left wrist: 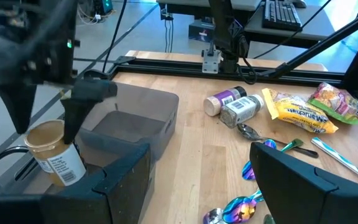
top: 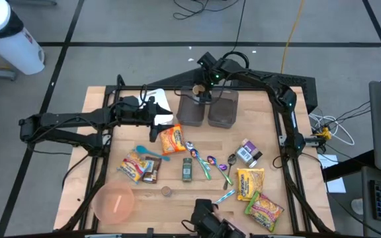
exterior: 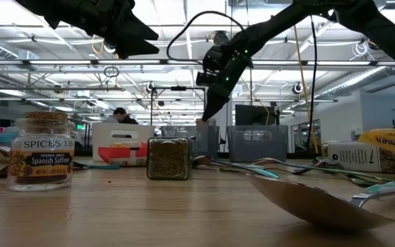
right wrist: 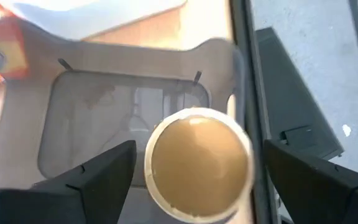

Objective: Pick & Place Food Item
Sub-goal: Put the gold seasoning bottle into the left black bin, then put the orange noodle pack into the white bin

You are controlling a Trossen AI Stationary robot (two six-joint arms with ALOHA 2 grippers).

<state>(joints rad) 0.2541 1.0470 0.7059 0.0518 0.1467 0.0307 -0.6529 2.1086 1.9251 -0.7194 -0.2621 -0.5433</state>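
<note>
Right gripper (top: 202,90) hangs over the far edge of the table (top: 276,149), above the left grey bin (top: 190,109); fingers spread wide w/ the brown-lidded jar (right wrist: 197,163) between them, clear gaps both sides (not gripped). Jar sits at that bin's far rim. Left gripper (top: 159,120) hovers nr the ramen packet (top: 172,139), jaws apart, nothing in them.

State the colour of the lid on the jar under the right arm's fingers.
Tan, a light brown; the jar's lid shows best in the right wrist view.
</note>
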